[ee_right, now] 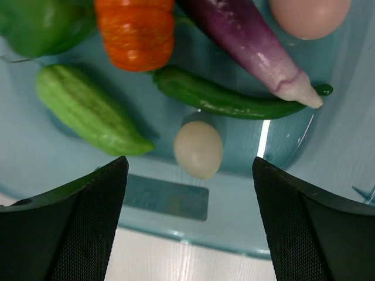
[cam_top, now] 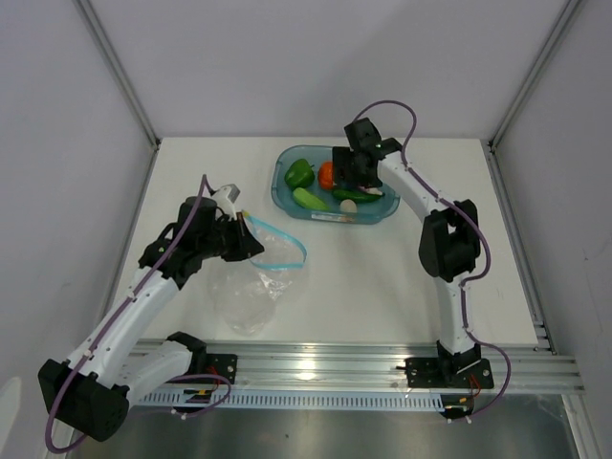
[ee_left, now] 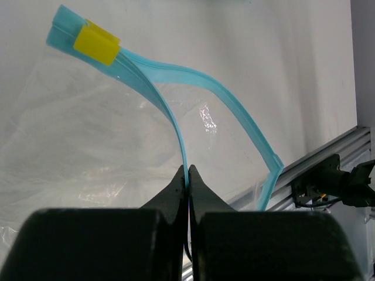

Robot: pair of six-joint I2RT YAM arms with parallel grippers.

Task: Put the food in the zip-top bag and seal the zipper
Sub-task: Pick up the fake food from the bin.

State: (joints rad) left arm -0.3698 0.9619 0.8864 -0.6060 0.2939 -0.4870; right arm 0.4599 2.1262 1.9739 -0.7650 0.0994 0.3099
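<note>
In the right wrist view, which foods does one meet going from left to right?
green bell pepper → light green long one → orange round one → pale egg → beige egg. Left out: the purple eggplant and dark green long one, which stretch across several.

No text, brand, number or sign is legible in any view. A label (ee_right: 166,198) on the tub (ee_right: 41,158), lower centre, is unreadable. The yellow tab (ee_left: 96,44) on the zipper (ee_left: 246,120), upper left, shows no print.
</note>
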